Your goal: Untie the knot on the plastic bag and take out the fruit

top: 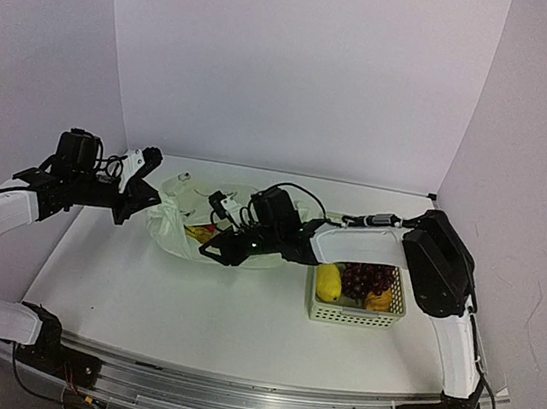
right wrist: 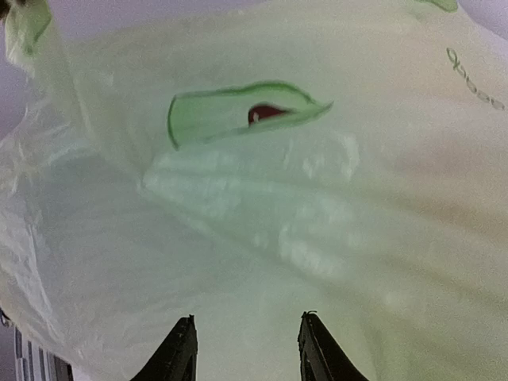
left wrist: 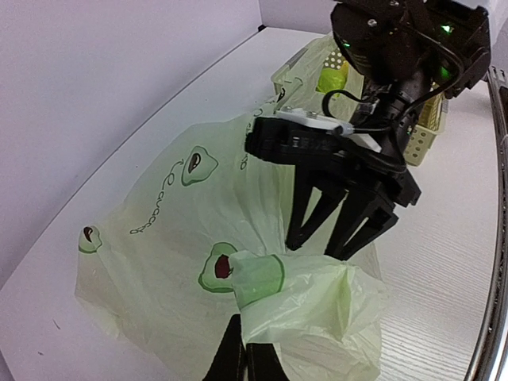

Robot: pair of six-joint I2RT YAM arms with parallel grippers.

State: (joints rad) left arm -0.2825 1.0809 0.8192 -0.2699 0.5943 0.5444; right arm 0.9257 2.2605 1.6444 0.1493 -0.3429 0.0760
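2 grippers are engaged on 1 plastic bag (top: 172,222): pale green, translucent, crinkled, printed with green avocado-like figures. It lies slumped on the white surface (top: 190,304), left of centre, between both arms.

Left gripper (left wrist: 242,359): jaws together, clamped on a bunched fold at the bag's left edge, holding that edge up off the surface.

Right gripper (left wrist: 317,248): pointed down at the bag's middle, jaws apart, tips against the film. Its own camera shows mostly pale film, with 1 whole printed figure, beyond the 2 fingers (right wrist: 181,349).

Bananas (top: 198,233): yellow, partly showing inside the bag, just left of the right gripper.

Basket (top: 354,319): pale lattice, standing on the surface just beside the bag's right end, below the right forearm. It holds 3 items:
- Yellow fruit (top: 329,280) at the left.
- Dark purple grapes (top: 370,276) toward the rear.
- Brownish-orange fruit (top: 379,299) at the front right.
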